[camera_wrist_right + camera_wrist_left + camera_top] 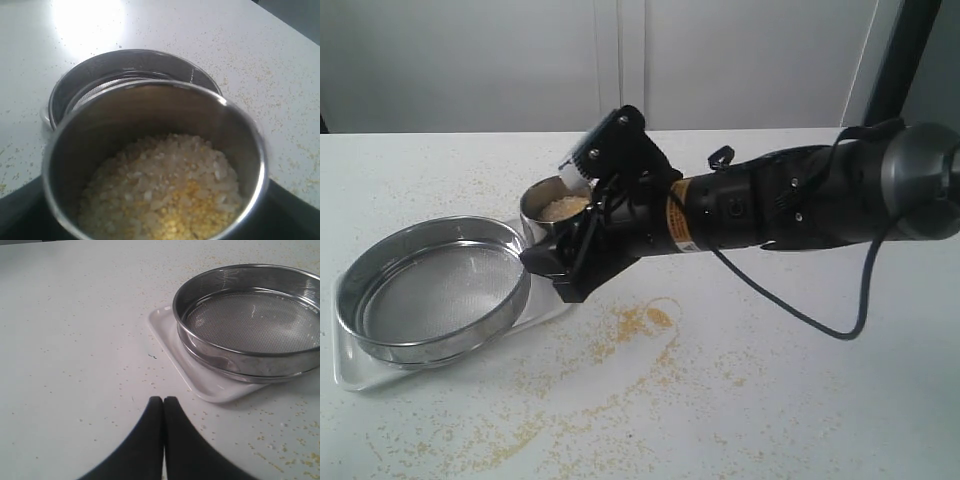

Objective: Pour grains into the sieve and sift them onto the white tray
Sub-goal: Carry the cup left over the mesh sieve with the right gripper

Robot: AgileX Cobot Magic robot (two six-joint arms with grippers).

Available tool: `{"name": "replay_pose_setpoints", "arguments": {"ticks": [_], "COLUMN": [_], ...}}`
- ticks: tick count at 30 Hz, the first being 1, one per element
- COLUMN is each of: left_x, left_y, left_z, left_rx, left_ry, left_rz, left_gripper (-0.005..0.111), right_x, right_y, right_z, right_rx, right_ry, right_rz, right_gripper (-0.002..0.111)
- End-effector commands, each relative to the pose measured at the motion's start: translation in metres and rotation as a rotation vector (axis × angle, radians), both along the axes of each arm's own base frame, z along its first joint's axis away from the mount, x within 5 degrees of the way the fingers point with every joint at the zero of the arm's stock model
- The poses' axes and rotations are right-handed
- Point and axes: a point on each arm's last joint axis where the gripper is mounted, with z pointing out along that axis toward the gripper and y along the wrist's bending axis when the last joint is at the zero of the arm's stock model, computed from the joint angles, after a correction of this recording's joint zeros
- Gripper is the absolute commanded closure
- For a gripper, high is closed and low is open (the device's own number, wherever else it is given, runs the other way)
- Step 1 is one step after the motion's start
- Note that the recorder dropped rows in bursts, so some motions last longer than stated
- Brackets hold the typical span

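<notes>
Grains (pixel 165 195) fill the steel cup (pixel 532 222) our right hand (pixel 565 238) clasps beside the sieve (pixel 432 292). Our left hand (pixel 163 404) hangs closed and empty.

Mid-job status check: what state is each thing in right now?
steel cup, upright, part full
grains, heaped in the steel cup, strays on the table
sieve, empty, sitting on the white tray
white tray, under the sieve
left gripper, shut, empty
right gripper, clamped on the steel cup

The closed left hand (pixel 163 399) hovers near the sieve (pixel 250 315) resting on the white tray (pixel 172 342).
</notes>
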Motion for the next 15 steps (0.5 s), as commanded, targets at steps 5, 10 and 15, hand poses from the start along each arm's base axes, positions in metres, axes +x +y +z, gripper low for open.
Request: {"name": "replay_pose_setpoints", "arguments": {"ticks": [5, 10, 15], "left_x": [0.000, 0.000, 0.000], "left_y": [0.000, 0.000, 0.000], "left_z": [-0.001, -0.001, -0.001], "left_rx": [-0.010, -0.010, -0.010], "left_ry": [-0.001, -0.001, -0.001], "left_rz": [-0.001, -0.001, -0.001], "left_gripper": [0.106, 0.106, 0.106], "right_x": [0.003, 0.007, 0.013], "right_y": [0.032, 0.055, 0.074], "right_z": [0.027, 0.026, 0.021], "right_rx": [-0.026, -0.071, -0.120], "right_ry": [-0.071, -0.110, -0.153], "right_rz": [-0.086, -0.124, -0.157], "right_gripper": [0.108, 0.108, 0.108]}}
